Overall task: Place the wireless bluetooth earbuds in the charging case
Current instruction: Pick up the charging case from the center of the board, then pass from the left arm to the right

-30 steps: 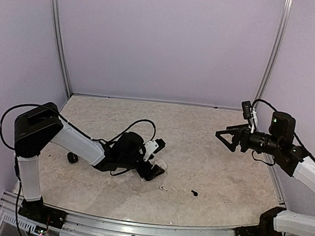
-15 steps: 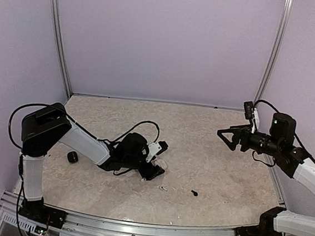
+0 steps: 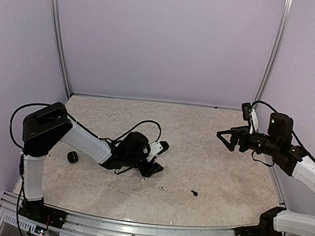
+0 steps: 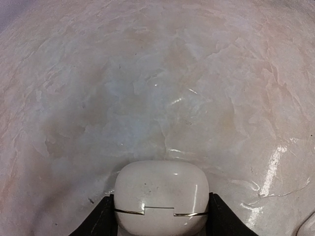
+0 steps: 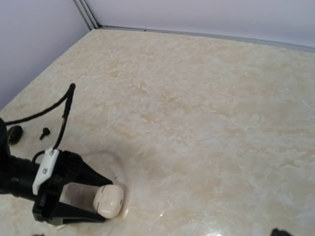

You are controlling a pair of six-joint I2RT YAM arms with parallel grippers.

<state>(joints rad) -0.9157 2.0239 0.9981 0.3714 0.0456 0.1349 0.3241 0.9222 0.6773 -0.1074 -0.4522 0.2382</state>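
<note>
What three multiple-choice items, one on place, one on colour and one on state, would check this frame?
1. Where is the white case?
A. Between the left gripper's fingers, on the table.
B. At the table's far edge.
C. At the table's right edge.

2. What colour is the case lying loose at the table's left?
A. White.
B. Blue.
C. Black.

3. How is the right gripper?
A. Shut, fingers together.
B. Open and empty, above the table.
C. Resting on the table.

Key:
1 A, since the left wrist view shows a finger on each side of it.
2 C, since it shows dark against the pale table in the top view.
3 B, since its fingers are spread with nothing between them.
</note>
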